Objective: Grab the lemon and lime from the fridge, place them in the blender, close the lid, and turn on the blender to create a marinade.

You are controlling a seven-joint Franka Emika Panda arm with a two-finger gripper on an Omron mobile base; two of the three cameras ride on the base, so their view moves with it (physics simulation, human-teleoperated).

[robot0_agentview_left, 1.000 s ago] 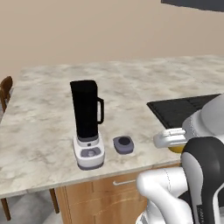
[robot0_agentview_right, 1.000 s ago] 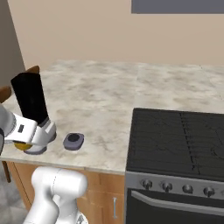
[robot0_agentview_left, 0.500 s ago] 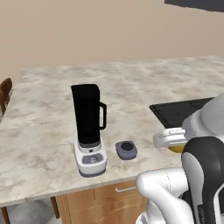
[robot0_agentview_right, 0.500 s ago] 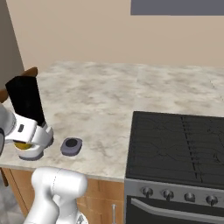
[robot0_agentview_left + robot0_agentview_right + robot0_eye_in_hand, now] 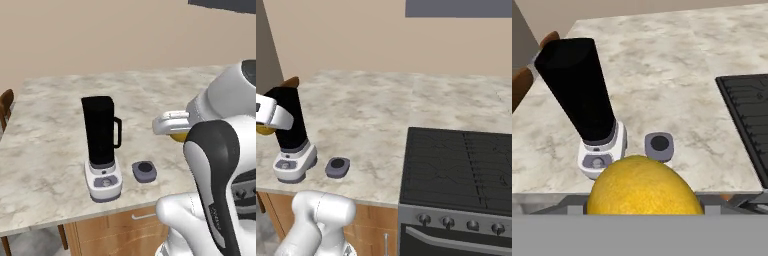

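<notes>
We have the lemon (image 5: 644, 186) clamped in our tool (image 5: 644, 212), short of the blender (image 5: 101, 145) on the desk (image 5: 50, 130). Its lid (image 5: 144, 171) lies beside the base. We should lift above the open jar, centre, then release.

We face a plain beige wall (image 5: 100, 35) behind a marbled cream-and-grey counter (image 5: 50, 120). Under the counter's front edge we see wood cabinets (image 5: 120, 230) with a pale handle (image 5: 144, 216). To our right a black stove (image 5: 456, 170) sits flush in the counter, with a row of knobs (image 5: 461, 223) along its front. A brown wooden chair (image 5: 6, 102) stands at the counter's left end. A dark panel (image 5: 456, 7) hangs high on the wall. Light is even and soft.
</notes>
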